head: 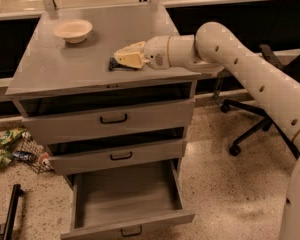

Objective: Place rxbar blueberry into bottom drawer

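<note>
The rxbar blueberry lies flat on the grey cabinet top, near its front edge. Only its dark left end shows. My gripper is right over the bar, low on the cabinet top, covering most of it. The white arm reaches in from the right. The bottom drawer is pulled out below, showing a plain grey interior with nothing in it. Its black handle is on the front.
A cream round bowl stands at the back left of the cabinet top. The two upper drawers are slightly ajar. A black office chair stands on the right. Litter lies on the floor at left.
</note>
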You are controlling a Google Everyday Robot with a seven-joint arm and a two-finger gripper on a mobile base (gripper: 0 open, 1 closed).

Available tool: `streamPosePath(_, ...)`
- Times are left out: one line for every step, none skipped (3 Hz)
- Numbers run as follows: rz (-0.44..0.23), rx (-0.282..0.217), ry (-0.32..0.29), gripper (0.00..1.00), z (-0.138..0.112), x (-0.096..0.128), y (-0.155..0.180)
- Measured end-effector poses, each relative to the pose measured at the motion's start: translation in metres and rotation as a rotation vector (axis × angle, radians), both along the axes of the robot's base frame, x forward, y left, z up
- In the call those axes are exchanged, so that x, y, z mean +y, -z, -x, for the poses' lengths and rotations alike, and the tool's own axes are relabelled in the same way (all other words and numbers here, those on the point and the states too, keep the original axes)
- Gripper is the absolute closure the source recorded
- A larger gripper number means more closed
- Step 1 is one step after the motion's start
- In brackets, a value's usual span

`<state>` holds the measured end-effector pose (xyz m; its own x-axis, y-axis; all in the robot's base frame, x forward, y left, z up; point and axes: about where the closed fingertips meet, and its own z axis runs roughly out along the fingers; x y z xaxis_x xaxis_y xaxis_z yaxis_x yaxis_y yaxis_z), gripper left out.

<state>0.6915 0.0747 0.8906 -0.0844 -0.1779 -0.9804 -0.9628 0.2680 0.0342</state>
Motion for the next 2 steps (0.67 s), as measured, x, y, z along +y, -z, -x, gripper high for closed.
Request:
streamPosePath(0.028,-0.033,-0.009,0.14,-0.023,-0.019,-0.014)
streamPosePath(0.085,-0.034,-0.038,0.0,-0.036,-0.028,-0.007)
